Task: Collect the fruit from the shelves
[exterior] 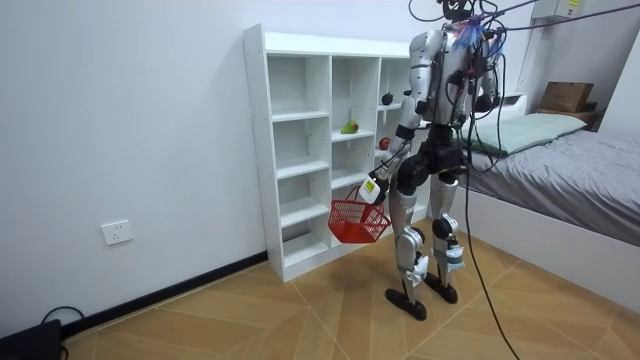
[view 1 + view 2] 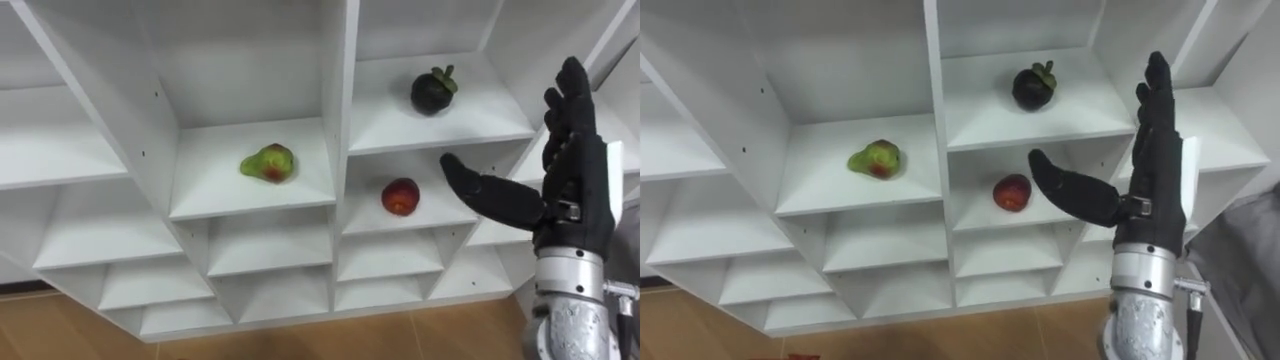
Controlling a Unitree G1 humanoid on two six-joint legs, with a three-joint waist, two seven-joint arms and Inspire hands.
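- Robot stands upright facing the white shelf unit [image 2: 340, 100], on the wooden floor, close to it.
- 3 fruits on the shelves. Mangosteen [image 2: 433, 91] is upper right of centre in the frame. Red fruit [image 2: 400, 197], apple or peach, is in the compartment directly below it. Pear [image 2: 268, 163], green with a red blush, is 1 column to the left, at a height between the other 2.
- Right hand [image 2: 572, 175] is raised at the right of the frame. It is spread wide, fingers straight and pointing up, thumb stuck out leftward, holding nothing.
- Key relation: the red fruit lies just left of the thumb tip and slightly lower, clear of it. It is the nearest fruit to this hand. How far the hand stands out in front of the shelf edge I cannot tell.
- The mangosteen sits up and left of the fingers, 1 shelf higher. The pear is well apart, across the divider.
- The red fruit and mangosteen are roundish, with no long axis to speak of. The pear lies on its side, long axis roughly left to right.
- Left hand [image 1: 374, 189] hangs low by the hip in the room view, closed on the handle of a red basket [image 1: 358, 222]. No fruit is visible in the basket from here.
- Judgement: the reach is about to start, nothing collected yet. The next move likely calls for going forward and left so the palm closes round the red fruit.
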